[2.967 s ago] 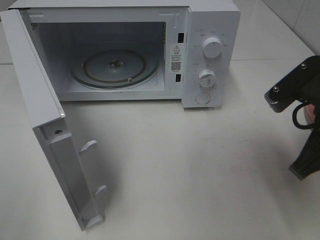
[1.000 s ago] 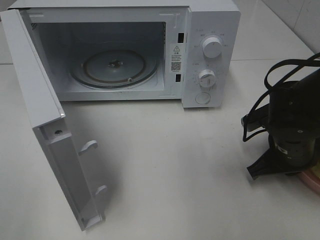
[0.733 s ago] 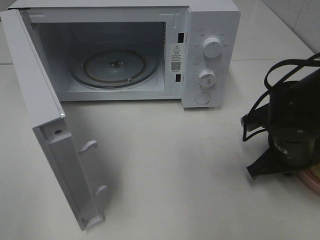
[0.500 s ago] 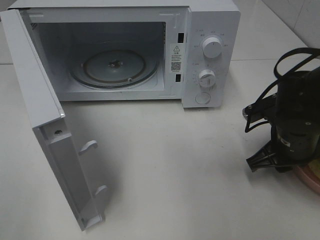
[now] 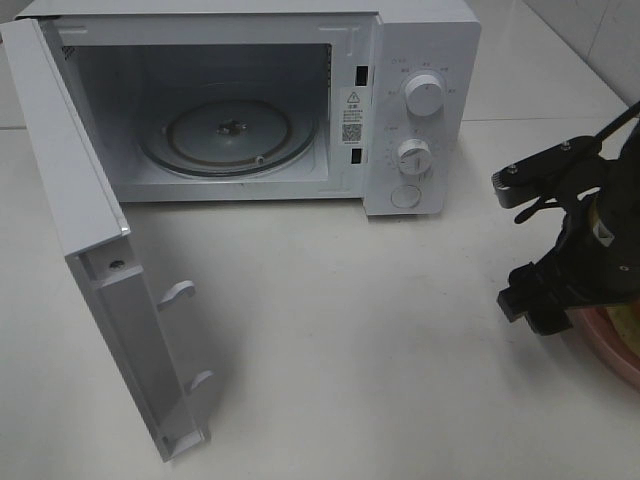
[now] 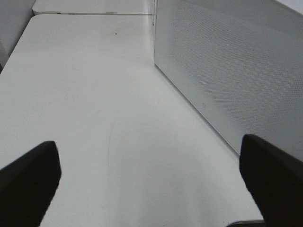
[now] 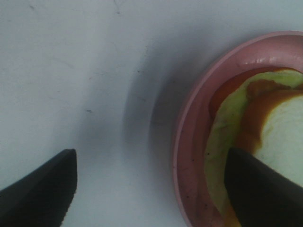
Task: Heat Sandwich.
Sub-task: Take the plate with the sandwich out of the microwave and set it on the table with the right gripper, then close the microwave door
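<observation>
At far right of the counter (image 5: 330,330), right pincer (image 7: 151,189) now spread wide after being closed a second ago, gripping nothing, straddling the pink plate (image 7: 189,142) rim; sandwich (image 7: 265,137) on it. Likely letting go of the plate just set down there.

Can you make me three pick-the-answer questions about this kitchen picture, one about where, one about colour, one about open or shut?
1. Where is the small layered sandwich?
A. on the round pink plate
B. on the round glass turntable
C. on the bare table

2. What colour is the boxy microwave?
A. black
B. white
C. red

3. How is the white microwave door?
A. shut
B. missing
C. swung open

Answers: 1 A, the right wrist view shows it on the plate. 2 B, its whole case is white. 3 C, the door stands out and the inside shows.
</observation>
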Controlling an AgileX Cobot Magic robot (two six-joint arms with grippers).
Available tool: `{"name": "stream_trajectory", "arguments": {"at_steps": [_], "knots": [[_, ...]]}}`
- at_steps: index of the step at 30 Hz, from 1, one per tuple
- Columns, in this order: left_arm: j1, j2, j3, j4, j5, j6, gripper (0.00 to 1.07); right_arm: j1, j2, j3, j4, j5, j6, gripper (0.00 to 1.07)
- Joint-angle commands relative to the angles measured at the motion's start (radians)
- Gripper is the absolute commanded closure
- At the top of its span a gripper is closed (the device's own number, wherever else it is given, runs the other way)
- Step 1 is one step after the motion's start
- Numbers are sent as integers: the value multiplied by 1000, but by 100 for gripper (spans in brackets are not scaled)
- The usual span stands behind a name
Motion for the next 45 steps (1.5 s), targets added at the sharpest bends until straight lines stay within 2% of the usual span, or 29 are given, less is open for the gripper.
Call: {"name": "stream_trajectory", "arguments": {"at_steps": [1, 7, 12, 32, 38, 42, 45], "knots": [[0, -22, 3, -3, -6, 0, 10, -2, -70, -4, 105, 30, -123, 23], [0, -22, 3, -3, -6, 0, 10, -2, -214, -4, 267, 76, -283, 25], [0, -22, 3, -3, -6, 0, 10, -2, -335, -4, 339, 131, -350, 26], [0, -22, 3, -3, -6, 0, 10, -2, -807, -3, 346, 399, -351, 31], [0, -22, 3, -3, -6, 0, 10, -6, -949, 18, 345, 414, -351, 31], [0, -22, 3, -3, -6, 0, 10, -59, -1061, 79, 350, 420, -366, 31], [0, -22, 3, -3, -6, 0, 10, -145, -1171, 125, 352, 425, -389, 31]]}}
